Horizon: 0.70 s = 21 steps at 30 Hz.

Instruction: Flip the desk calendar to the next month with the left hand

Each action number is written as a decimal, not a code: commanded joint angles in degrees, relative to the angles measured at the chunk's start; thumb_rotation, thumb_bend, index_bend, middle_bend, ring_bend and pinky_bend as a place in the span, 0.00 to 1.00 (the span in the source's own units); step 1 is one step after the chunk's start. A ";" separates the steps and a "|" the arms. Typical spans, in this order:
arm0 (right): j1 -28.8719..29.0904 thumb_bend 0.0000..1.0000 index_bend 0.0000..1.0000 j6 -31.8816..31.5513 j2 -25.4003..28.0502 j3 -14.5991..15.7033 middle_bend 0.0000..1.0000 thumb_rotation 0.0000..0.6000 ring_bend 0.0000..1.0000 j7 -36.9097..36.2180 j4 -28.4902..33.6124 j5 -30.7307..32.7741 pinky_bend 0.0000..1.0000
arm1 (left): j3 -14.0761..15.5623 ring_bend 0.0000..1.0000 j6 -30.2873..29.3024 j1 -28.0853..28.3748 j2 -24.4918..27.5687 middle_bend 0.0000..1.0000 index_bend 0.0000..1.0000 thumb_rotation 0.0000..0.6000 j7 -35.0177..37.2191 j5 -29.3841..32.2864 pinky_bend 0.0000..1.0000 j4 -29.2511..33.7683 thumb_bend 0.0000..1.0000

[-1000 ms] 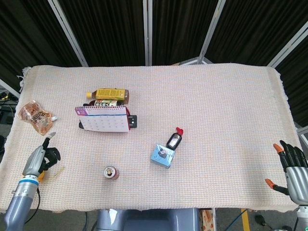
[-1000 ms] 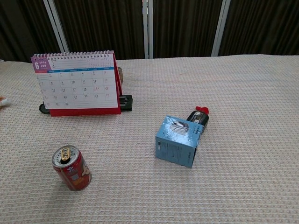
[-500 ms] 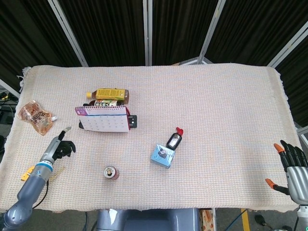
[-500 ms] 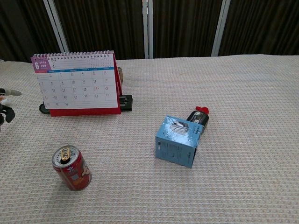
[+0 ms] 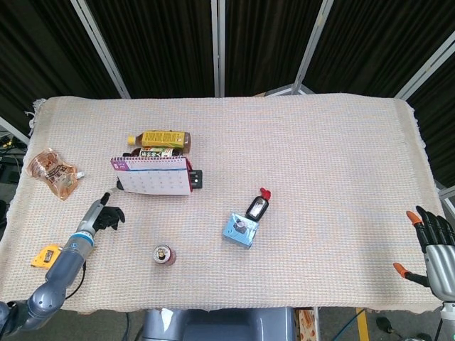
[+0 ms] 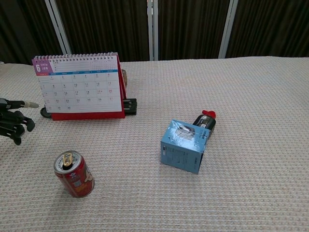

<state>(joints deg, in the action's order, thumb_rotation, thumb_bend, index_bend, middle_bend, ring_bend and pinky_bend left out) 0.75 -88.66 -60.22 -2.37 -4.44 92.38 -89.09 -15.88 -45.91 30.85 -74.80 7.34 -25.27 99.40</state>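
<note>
The desk calendar (image 5: 153, 176) stands upright at the left middle of the table, on a red base, showing a June page (image 6: 79, 87) with its spiral binding on top. My left hand (image 5: 105, 213) is just left of the calendar's lower corner and low over the cloth, apart from it. In the chest view the left hand (image 6: 14, 118) has one finger stretched toward the calendar and the others curled, holding nothing. My right hand (image 5: 435, 245) hangs at the table's front right edge, fingers spread and empty.
Two bottles (image 5: 160, 138) lie right behind the calendar, and a small black object (image 5: 196, 179) touches its right side. A red can (image 6: 74, 174) stands in front, a blue box (image 6: 185, 145) with a small black bottle to the right. A snack pouch (image 5: 51, 170) and a yellow item (image 5: 44, 256) lie far left.
My left hand has moved forward and right from the table's front left edge to just beside the calendar's left side. The right hand has stayed put.
</note>
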 commanded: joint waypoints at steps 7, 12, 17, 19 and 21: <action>0.08 0.02 0.00 0.19 -0.07 -0.02 0.00 1.00 0.00 -0.05 -0.08 0.11 0.00 | 0.15 0.66 1.76 1.59 -0.67 0.63 0.00 1.00 0.47 1.50 0.56 -0.52 1.00; 0.08 0.02 0.00 0.14 -0.02 -0.07 0.00 1.00 0.00 -0.19 -0.07 0.12 0.00 | 0.45 0.66 1.26 2.22 -1.19 0.63 0.00 1.00 0.37 1.70 0.56 -0.50 1.00; 0.04 0.02 0.00 0.04 0.06 -0.05 0.00 1.00 0.00 -0.38 -0.06 0.07 0.00 | 0.52 0.66 1.04 2.80 -1.61 0.63 0.00 1.00 0.39 2.18 0.56 -0.89 1.00; 0.04 0.03 0.00 0.06 0.06 -0.07 0.00 1.00 0.00 -0.38 -0.07 0.11 0.00 | 0.50 0.66 0.98 3.03 -1.80 0.63 0.00 1.00 0.39 2.40 0.56 -1.06 1.00; 0.07 0.02 0.00 0.17 0.06 -0.09 0.00 1.00 0.00 -0.44 -0.09 0.22 0.00 | 0.47 0.66 0.87 3.41 -2.13 0.63 0.00 1.00 0.30 2.74 0.56 -1.37 1.00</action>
<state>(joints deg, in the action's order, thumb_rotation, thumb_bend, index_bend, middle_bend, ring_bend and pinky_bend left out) 0.81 -88.51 -60.16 -2.45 -4.87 92.30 -88.89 -15.39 -44.99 34.14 -76.81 7.68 -22.65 98.15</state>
